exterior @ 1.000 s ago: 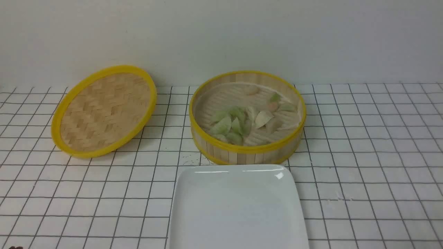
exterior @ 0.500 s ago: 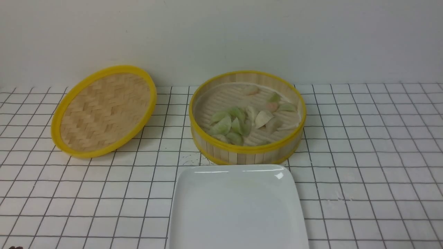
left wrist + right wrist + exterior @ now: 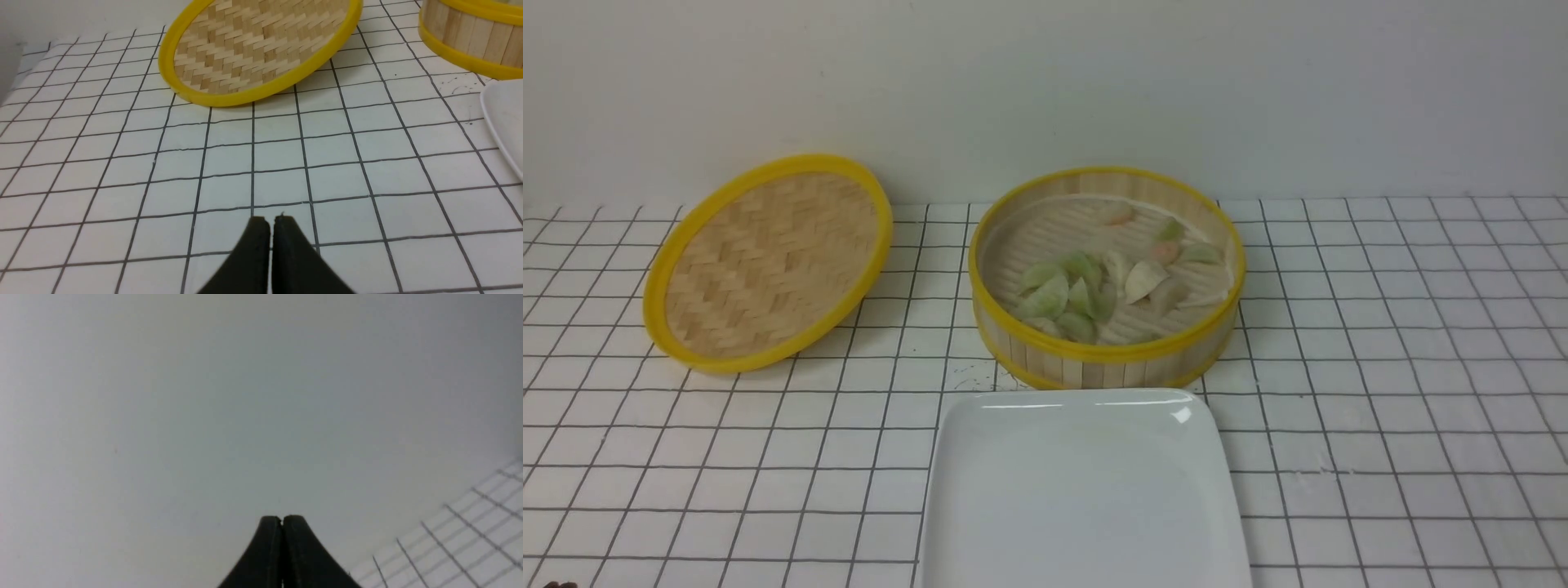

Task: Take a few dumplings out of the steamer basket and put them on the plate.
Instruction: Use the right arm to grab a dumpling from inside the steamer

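The steamer basket [image 3: 1107, 359] stands at the back centre of the gridded table. Inside lie several cream to pinkish dumplings [image 3: 1145, 279], one at the far side [image 3: 1116, 212], among pale green ones [image 3: 1045, 296]. The white square plate [image 3: 1086, 490] lies empty just in front of the basket. Neither gripper shows in the front view. In the left wrist view my left gripper [image 3: 271, 220] is shut and empty over the bare table, with the basket's wall [image 3: 470, 34] and the plate's edge [image 3: 504, 118] far off. My right gripper [image 3: 282, 518] is shut and empty, facing the blank wall.
The flat woven yellow-rimmed lid [image 3: 768, 261] leans tilted at the back left; it also shows in the left wrist view [image 3: 257, 49]. A pale wall closes the table's far edge. A corner of the gridded table [image 3: 470, 539] shows in the right wrist view.
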